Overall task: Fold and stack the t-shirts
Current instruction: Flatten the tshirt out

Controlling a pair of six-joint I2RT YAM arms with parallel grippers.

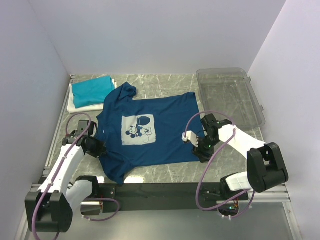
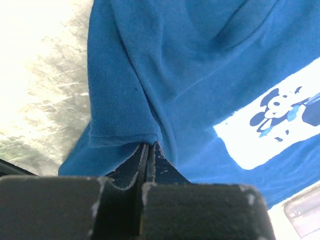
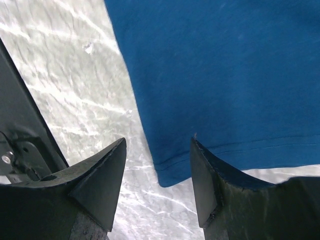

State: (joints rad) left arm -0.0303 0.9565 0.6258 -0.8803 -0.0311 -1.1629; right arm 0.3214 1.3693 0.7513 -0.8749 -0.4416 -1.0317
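A navy blue t-shirt [image 1: 150,132] lies spread flat mid-table with its pale square cartoon-mouse print [image 1: 138,130] facing up. My left gripper [image 1: 100,149] is at the shirt's near sleeve. In the left wrist view the left gripper [image 2: 149,146] is shut, its tips pinching the sleeve hem [image 2: 122,136], and cloth ridges up from them. My right gripper [image 1: 201,154] is at the shirt's lower right corner. There the right gripper [image 3: 157,142] stands open, straddling the hem corner [image 3: 167,177] without touching it. A folded teal t-shirt [image 1: 92,89] rests on a folded white one [image 1: 80,106] at the back left.
A clear plastic bin [image 1: 230,95] sits at the back right, close to the shirt's bottom hem. White walls close in the table on the left, back and right. Marbled tabletop [image 3: 65,75] shows beside the right hem corner.
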